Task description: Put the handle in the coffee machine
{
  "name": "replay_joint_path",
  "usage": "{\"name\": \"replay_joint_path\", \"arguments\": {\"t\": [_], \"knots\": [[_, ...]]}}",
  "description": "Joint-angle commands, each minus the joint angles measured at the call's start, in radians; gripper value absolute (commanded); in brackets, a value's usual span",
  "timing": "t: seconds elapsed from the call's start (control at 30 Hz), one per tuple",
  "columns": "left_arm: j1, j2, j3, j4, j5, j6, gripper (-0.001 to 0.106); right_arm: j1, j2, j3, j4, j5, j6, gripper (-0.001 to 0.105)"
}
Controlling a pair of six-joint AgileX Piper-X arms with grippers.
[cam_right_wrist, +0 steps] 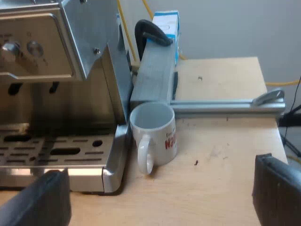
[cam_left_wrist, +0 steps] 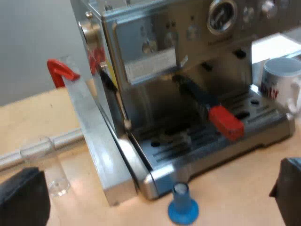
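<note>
Steel-fronted, the espresso machine (cam_left_wrist: 188, 56) stands on the pale wooden tabletop (cam_left_wrist: 235, 188). The holder (cam_left_wrist: 200, 96) sits up under its front, its dark handle angling out over the drip tray (cam_left_wrist: 221, 153) and finishing in the red end (cam_left_wrist: 226, 123). A blue tamper (cam_left_wrist: 182, 209) stands on the tabletop just in front of the tray's edge. By the machine's side a clear measuring glass (cam_left_wrist: 47, 165) stands upright with nothing in it that I can see. It is close to a metal bracket (cam_left_wrist: 94, 141) topped by a red clamp grip (cam_left_wrist: 59, 70). The left hand (cam_left_wrist: 157, 188) hangs back from the machine's front, its black fingers (cam_left_wrist: 21, 197) spread wide and holding nothing.

At the machine's other side a white mug (cam_right_wrist: 153, 134) with red lettering stands upright on the tabletop, just beside the tray's corner (its inside looks empty). It is backed against a grey metal bar (cam_right_wrist: 155, 75) with a black clamp grip (cam_right_wrist: 150, 33), and a blue-and-white carton (cam_right_wrist: 165, 23) stands behind that. The right hand (cam_right_wrist: 160, 167) faces the mug, its fingers (cam_right_wrist: 275, 188) wide apart and empty.
</note>
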Motion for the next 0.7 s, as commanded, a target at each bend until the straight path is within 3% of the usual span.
{"name": "replay_joint_path", "arguments": {"t": [0.03, 0.17, 0.3, 0.5, 0.7], "knots": [[0.002, -0.064, 0.027, 0.008, 0.001, 0.011, 0.105, -0.002, -0.047, 0.009, -0.008, -0.01, -0.006, 0.079], [0.002, -0.156, 0.079, 0.016, 0.001, 0.014, 0.105, -0.002, -0.047, 0.019, -0.008, -0.013, -0.006, 0.079], [0.023, -0.147, 0.106, 0.063, -0.004, 0.03, 0.105, -0.002, -0.047, 0.045, -0.008, -0.064, -0.006, 0.079], [0.056, -0.151, 0.163, -0.049, 0.006, 0.027, 0.105, -0.002, -0.047, 0.082, -0.013, -0.078, -0.022, 0.079], [0.067, -0.151, 0.262, -0.23, -0.001, -0.025, 0.105, -0.002, -0.046, 0.152, -0.088, -0.078, -0.024, 0.079]]}}
